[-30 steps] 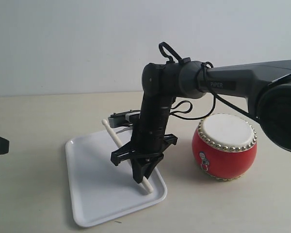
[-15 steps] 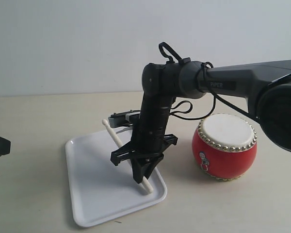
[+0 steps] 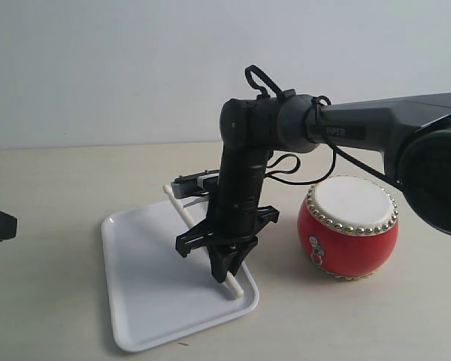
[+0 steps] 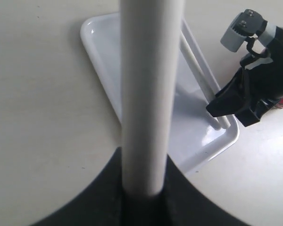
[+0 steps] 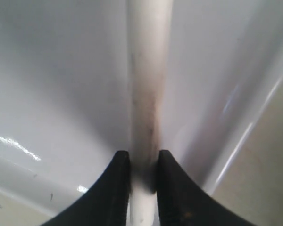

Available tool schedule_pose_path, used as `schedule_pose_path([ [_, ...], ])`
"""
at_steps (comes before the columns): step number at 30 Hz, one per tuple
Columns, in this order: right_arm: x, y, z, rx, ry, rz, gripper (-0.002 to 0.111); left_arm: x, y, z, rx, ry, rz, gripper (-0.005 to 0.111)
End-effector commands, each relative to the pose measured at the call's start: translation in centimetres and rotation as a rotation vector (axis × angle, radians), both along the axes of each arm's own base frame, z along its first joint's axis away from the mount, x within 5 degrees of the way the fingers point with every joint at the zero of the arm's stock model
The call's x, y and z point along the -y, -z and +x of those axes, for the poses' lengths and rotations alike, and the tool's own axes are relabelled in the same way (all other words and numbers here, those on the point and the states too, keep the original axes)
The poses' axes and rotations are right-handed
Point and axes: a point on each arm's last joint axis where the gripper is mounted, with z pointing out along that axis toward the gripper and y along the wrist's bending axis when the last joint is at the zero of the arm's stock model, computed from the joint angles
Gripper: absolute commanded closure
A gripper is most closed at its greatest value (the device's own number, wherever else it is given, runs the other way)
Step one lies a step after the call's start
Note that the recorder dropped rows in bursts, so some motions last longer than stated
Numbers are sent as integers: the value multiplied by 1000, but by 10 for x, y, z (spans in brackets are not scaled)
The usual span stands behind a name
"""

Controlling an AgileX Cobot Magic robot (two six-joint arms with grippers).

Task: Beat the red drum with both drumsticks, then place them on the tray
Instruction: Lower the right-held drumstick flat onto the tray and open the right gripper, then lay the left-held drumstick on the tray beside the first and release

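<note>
The tray (image 3: 146,301) lies flat on the tabletop (image 3: 52,173), toward its near edge. The red drum (image 3: 348,227) is stood upright near it, on the side of the right edge, with a gap left between the two. The right arm (image 3: 376,128) is reached in from the right edge and bent downward over the tray, and the right fingers (image 5: 117,188) are clenched on the first drumstick (image 3: 182,213) close to its near end. That stick is laid slantwise across the half of the tray next to the drum. Its near end is set by the tray's rim at the near corner on the drum side, while its bead tip is carried past the far rim, toward the far edge of the tabletop. In the right wrist view the white tray floor is seen right behind the shaft, but whether the shaft touches it along its length cannot be told. The left fingers (image 4: 101,197) are found well apart from the tray, by the left edge of the tabletop. They are closed around the base of the second drumstick (image 4: 148,84), which is seen jutting out from them.
</note>
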Motion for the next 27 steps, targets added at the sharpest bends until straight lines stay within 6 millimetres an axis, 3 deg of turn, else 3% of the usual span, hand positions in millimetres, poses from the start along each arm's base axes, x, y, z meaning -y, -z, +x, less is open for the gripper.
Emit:
schedule_pose_path([
  [1, 0, -3, 2, 16, 1, 1, 84, 0, 1, 0, -4, -3, -14, 107],
  [5, 0, -3, 2, 16, 1, 1, 72, 0, 1, 0, -3, -2, -15, 107],
  [15, 0, -7, 2, 19, 27, 1, 72, 1, 0, 0, -2, -8, -30, 107],
  [18, 0, -30, 1, 57, 29, 31, 72, 3, 1, 2, -12, -17, -60, 107],
  [24, 10, -100, -4, 222, 7, 68, 72, 15, 6, 10, -34, -37, -130, 107],
  [27, 17, -126, -7, 301, -3, 53, 72, 27, 10, 14, -53, -49, -182, 107],
])
